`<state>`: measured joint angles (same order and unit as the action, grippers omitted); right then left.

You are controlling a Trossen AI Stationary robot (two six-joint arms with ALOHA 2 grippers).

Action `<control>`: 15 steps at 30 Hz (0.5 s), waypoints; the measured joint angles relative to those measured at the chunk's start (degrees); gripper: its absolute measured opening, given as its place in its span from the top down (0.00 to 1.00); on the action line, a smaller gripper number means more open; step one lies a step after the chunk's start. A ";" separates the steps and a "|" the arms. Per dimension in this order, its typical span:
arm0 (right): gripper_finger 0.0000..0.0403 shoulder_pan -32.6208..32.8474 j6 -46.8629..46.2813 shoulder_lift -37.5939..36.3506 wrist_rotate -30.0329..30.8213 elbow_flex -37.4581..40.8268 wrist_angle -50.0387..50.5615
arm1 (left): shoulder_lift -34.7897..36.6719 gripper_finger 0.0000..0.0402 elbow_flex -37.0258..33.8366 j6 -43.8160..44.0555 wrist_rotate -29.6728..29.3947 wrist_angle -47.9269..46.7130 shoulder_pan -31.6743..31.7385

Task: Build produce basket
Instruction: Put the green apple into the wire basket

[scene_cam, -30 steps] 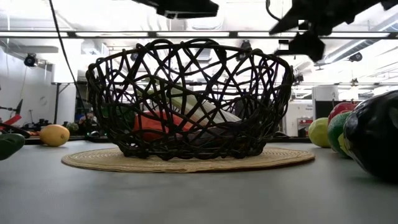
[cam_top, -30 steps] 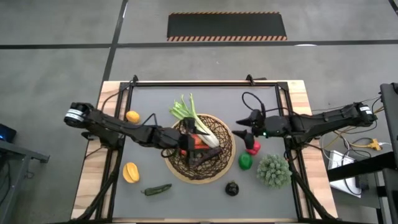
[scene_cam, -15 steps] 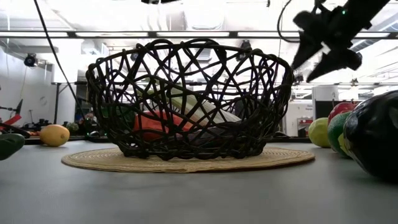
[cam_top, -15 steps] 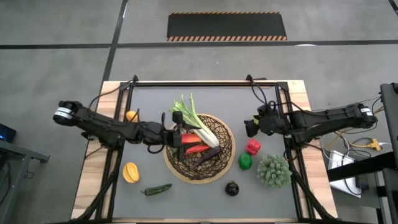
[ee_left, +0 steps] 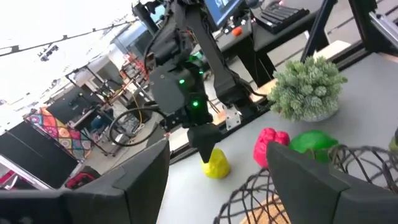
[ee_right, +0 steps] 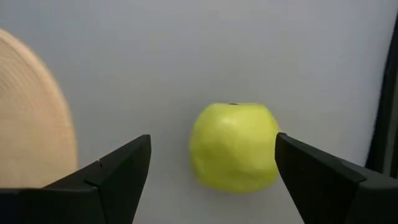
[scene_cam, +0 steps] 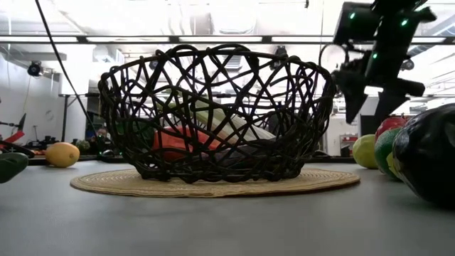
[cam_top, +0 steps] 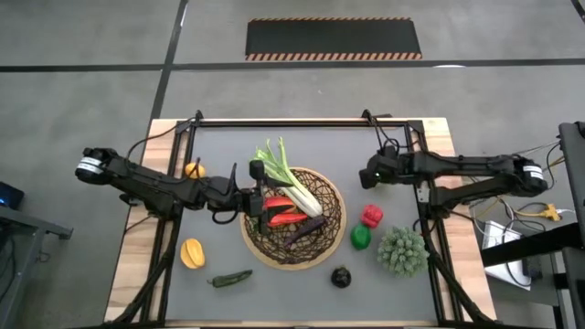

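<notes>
Four cameras, one table (cam_top: 228, 302): overhead looks straight down on the whole top; a table-level lens faces the basket (scene_cam: 217, 114) close up, room behind. The left wrist camera looks across at the right arm's side; the right wrist camera stares down, near, at a yellow-green apple (ee_right: 234, 146) — both wrist views share it (ee_left: 215, 164).

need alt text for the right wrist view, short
A yellow-green apple lies on a grey table, seen from above between the two dark, spread fingers of the right gripper, which hold nothing. The tan rim of a woven mat curves in at one edge.
</notes>
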<state>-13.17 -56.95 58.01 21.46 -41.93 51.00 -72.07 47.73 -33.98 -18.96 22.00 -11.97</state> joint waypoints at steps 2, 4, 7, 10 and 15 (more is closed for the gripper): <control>0.19 -1.85 1.27 1.49 -1.57 0.00 -0.01 | -0.03 0.38 -0.59 0.00 -0.05 -0.02 0.00; 0.19 -3.18 2.30 2.92 -2.46 0.00 0.03 | 0.03 0.38 -1.12 -0.02 -0.46 0.07 0.00; 0.19 -4.43 2.81 4.86 -2.84 -0.02 0.33 | 0.11 0.38 -1.77 -0.02 -1.16 0.09 0.00; 0.20 -5.12 2.95 6.61 -3.90 -0.07 0.97 | 0.14 0.38 -2.02 -0.02 -1.30 0.10 0.00; 0.21 -5.14 3.01 9.27 -3.95 -0.07 1.06 | 0.24 0.38 -2.00 0.00 -1.46 0.09 0.00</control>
<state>-18.31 -53.94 67.27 17.51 -42.00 52.07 -71.83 45.74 -33.98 -20.43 22.09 -11.97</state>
